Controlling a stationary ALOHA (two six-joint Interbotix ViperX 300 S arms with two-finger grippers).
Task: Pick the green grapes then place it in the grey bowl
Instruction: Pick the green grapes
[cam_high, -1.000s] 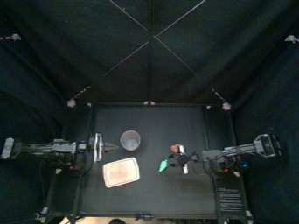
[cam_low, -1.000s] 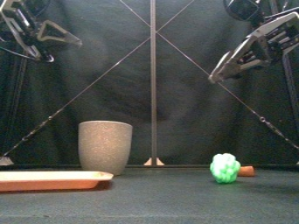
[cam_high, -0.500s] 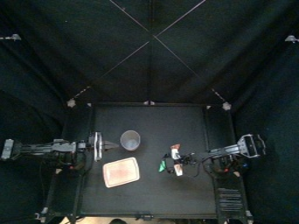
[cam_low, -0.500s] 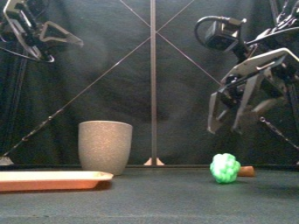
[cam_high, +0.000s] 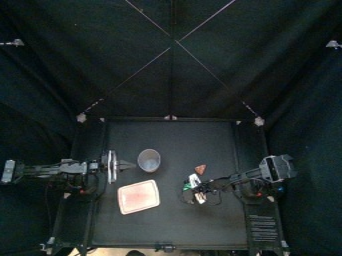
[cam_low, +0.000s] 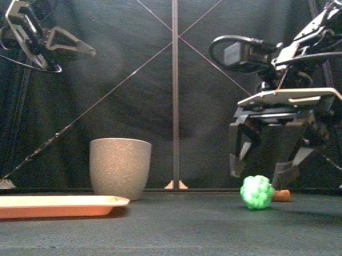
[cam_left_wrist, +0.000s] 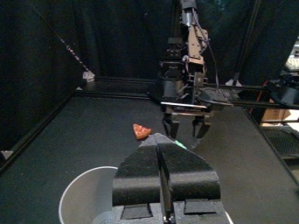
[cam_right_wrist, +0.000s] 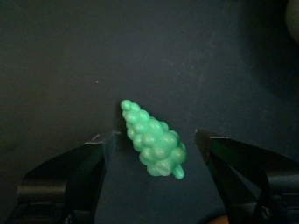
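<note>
on the right half of the table (cam_high: 174, 135), your right gripper (cam_low: 273, 165) hangs wide open just over the green grapes (cam_low: 258, 191), nothing gripped yet, so grasp, carry and drop into the grey bowl (cam_low: 120, 167) remain, left gripper (cam_left_wrist: 163, 150) closed at left.

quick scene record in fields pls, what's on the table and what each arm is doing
target: green grapes, lying on the table, right of centre
goal: grey bowl, upright, left of the grapes
other items: pink tray in front of the bowl; small orange toy just behind the grapes
right pincer: open, lowered over the grapes, one jaw either side, not gripping
left pincer: shut, empty, raised at the left
stage: grasp not yet made
</note>
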